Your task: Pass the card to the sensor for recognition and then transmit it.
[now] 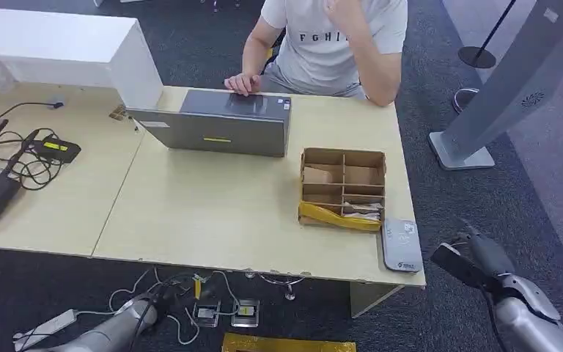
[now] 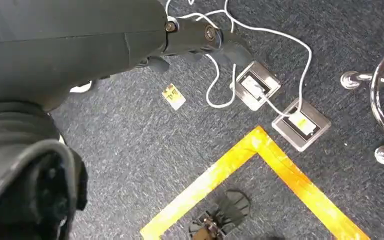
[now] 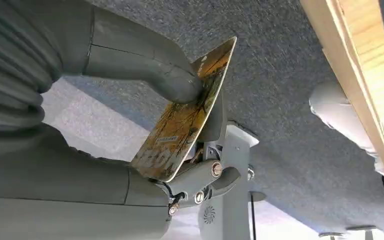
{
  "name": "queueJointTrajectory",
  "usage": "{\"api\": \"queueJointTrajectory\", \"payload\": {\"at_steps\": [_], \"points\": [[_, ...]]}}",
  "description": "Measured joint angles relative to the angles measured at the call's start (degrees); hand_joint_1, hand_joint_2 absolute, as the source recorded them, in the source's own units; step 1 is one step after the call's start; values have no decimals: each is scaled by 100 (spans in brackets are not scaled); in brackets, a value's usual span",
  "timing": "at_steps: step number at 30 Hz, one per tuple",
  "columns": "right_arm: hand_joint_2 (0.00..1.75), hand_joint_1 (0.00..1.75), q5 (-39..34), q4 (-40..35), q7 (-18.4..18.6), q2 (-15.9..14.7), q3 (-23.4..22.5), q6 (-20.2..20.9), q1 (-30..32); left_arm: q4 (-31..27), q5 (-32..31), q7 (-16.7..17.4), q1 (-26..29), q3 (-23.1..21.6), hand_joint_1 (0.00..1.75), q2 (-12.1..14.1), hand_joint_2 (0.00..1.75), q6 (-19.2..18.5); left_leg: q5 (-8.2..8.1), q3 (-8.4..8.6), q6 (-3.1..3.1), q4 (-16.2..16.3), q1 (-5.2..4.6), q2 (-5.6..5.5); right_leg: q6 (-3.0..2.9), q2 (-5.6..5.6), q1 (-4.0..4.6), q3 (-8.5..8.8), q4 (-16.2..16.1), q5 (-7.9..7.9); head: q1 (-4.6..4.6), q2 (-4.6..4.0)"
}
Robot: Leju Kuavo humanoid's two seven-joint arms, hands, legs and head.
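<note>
The right robot hand (image 3: pixel 180 145) pinches the card (image 3: pixel 190 112) between thumb and fingers, off the surface's (image 1: pixel 212 213) right edge — near the sensor (image 1: pixel 401 245) at that corner. The left robot hand (image 2: pixel 200 37) hangs over the floor — its grasp unclear.

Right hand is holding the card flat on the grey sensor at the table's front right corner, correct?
Not quite. The right hand does hold the card, but off the table, over the carpet; the head view shows that hand beside the table edge, apart from the grey sensor.
</note>
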Motion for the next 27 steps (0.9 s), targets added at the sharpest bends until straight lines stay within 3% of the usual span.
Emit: {"api": "queueJointTrajectory", "payload": {"at_steps": [27], "points": [[175, 175, -164, 120, 70, 114, 151, 11, 20, 2, -4, -752, 173, 46, 0, 57, 0, -193, -1, -19, 0, 0, -2, 2, 0, 6, -2, -16, -2, 0, 0, 0]]}}
